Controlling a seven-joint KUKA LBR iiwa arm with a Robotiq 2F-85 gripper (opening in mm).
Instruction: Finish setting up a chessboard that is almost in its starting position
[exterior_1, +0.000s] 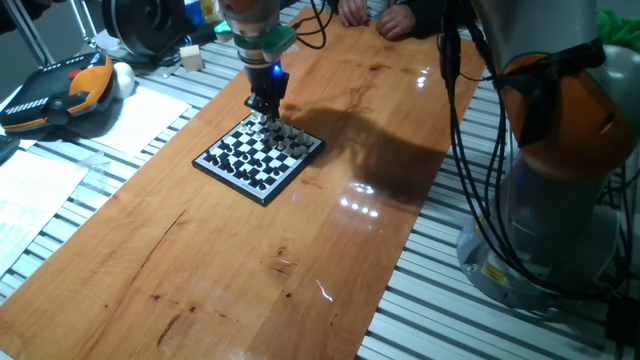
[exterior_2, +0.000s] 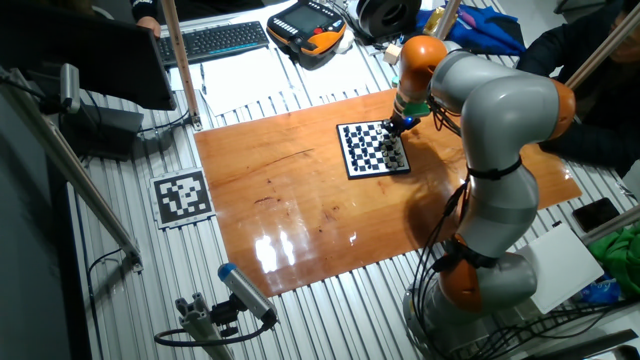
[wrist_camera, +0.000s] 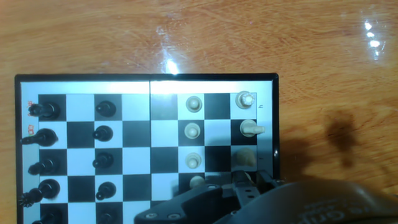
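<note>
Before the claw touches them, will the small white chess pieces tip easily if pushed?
Probably yes. The white pieces look tall and narrow, so a side push may topple them. They seem tiny and light on the chessboard, and stand close together, so the claw could knock neighbours.

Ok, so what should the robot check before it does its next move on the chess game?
1. Board lies flat on the table: ok.
2. Gripper is right over the white pieces' side of the board: ok.
3. White pieces near the gripper stand upright: ok.
4. Black pieces stand in their two rows: ok for the ones in the hand view.
5. Gripper open or shut: nearly shut.
6. Piece in the gripper: cannot tell.
</note>
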